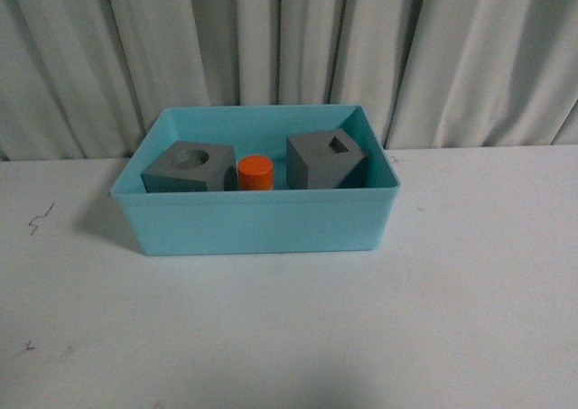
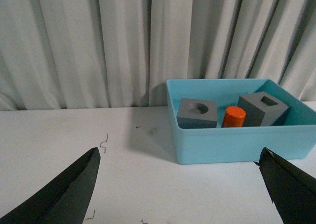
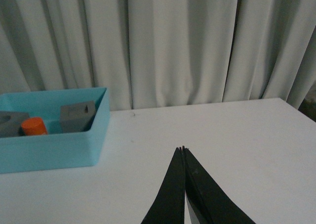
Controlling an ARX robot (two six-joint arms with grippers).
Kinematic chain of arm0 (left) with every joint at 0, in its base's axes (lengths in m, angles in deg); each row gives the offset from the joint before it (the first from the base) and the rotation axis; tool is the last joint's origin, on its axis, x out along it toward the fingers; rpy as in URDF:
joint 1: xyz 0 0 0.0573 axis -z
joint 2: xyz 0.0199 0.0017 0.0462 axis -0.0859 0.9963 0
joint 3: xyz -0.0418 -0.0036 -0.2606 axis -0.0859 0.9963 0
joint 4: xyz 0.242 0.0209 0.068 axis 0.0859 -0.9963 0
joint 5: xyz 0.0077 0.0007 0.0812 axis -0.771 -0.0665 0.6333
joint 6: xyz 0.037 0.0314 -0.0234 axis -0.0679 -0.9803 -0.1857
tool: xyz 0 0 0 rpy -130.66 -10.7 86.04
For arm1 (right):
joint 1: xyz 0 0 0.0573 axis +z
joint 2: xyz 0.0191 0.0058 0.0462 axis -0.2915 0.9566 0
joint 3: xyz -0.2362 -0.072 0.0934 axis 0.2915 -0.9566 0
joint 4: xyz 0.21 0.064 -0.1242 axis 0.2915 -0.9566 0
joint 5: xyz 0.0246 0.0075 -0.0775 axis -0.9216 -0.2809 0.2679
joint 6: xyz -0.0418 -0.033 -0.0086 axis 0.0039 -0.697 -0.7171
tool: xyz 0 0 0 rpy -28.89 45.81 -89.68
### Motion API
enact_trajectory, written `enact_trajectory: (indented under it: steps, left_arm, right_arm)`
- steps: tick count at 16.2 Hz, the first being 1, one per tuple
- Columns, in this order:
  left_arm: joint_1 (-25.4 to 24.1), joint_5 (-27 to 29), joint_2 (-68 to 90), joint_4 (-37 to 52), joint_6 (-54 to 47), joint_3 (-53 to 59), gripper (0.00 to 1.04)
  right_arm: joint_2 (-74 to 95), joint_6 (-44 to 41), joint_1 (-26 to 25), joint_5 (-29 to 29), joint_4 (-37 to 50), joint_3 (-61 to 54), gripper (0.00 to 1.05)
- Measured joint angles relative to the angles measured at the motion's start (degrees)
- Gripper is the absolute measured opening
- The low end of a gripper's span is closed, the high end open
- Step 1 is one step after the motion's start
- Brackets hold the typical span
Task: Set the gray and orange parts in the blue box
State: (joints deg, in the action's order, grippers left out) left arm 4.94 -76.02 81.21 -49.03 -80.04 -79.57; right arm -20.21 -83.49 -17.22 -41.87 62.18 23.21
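All three parts are seen inside the blue box (image 1: 257,228) near the table's (image 1: 289,337) rear edge: the round-recess cube (image 1: 188,168), orange cylinder (image 1: 255,171), and square-recess cube (image 1: 325,159), apparently tilted. The left gripper (image 2: 177,184) is spread wide; the right gripper (image 3: 183,150) is closed, empty.

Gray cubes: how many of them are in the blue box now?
2. The cube with a round recess sits at the box's left side; the cube with a square recess sits right of the orange cylinder. None seem hidden.
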Motion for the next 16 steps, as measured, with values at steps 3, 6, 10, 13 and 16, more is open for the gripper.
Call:
enact_trajectory:
  steps: [3, 6, 10, 13, 16]
  left_arm:
    - [0.0, -0.04, 0.0, 0.04, 0.0, 0.0, 0.98]
    - [0.0, -0.07, 0.0, 0.02, 0.0, 0.0, 0.98]
    - [0.0, -0.07, 0.0, 0.02, 0.0, 0.0, 0.98]
    - [0.0, -0.07, 0.0, 0.02, 0.0, 0.0, 0.98]
    - [0.0, -0.07, 0.0, 0.02, 0.0, 0.0, 0.98]
  right_arm:
    - [-0.33, -0.07, 0.0, 0.0, -0.09, 0.02, 0.02]
    - [-0.33, -0.11, 0.0, 0.0, -0.11, 0.02, 0.37]
    - [-0.31, -0.11, 0.0, 0.0, -0.11, 0.02, 0.74]
    - [-0.31, -0.11, 0.0, 0.0, -0.11, 0.02, 0.94]
    - [-0.31, -0.09, 0.0, 0.0, -0.11, 0.02, 0.98]
